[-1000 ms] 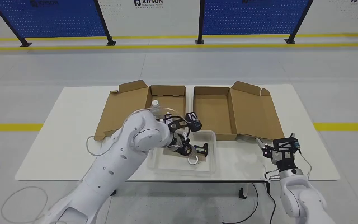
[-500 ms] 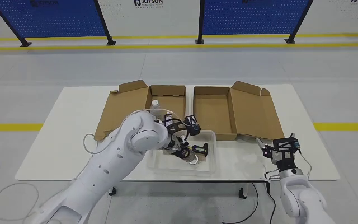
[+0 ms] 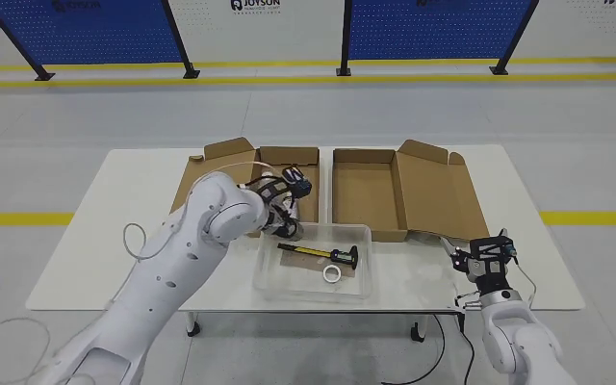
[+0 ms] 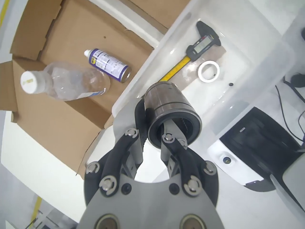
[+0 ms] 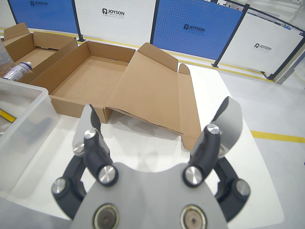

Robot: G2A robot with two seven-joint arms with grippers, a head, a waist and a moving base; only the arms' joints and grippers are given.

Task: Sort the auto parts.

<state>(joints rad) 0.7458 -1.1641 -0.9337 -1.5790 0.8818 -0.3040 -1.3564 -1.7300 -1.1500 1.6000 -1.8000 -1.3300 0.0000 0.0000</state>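
Observation:
My left gripper (image 4: 157, 120) is shut on a steel cylindrical bearing (image 4: 170, 113), one finger inside its bore and one outside. From above, that gripper (image 3: 287, 217) hangs over the left corner of the clear plastic bin (image 3: 361, 284), beside the left cardboard box (image 3: 289, 159). In the bin lie a digital caliper (image 3: 318, 253) and a white ring (image 3: 332, 274); the wrist view also shows the caliper (image 4: 202, 45) and ring (image 4: 209, 71). My right gripper (image 3: 478, 252) stands open and holds nothing, at the table's front right.
The left box holds a water bottle (image 4: 71, 82) and a spray can (image 4: 107, 64). The right cardboard box (image 3: 366, 192) lies open with its lid flap (image 5: 155, 89) spread toward my right gripper (image 5: 158, 115). Bare tabletop shows at far left and far right.
My left arm has lifted the bearing out of the bin and swung it left and back toward the left box. The right arm has not moved.

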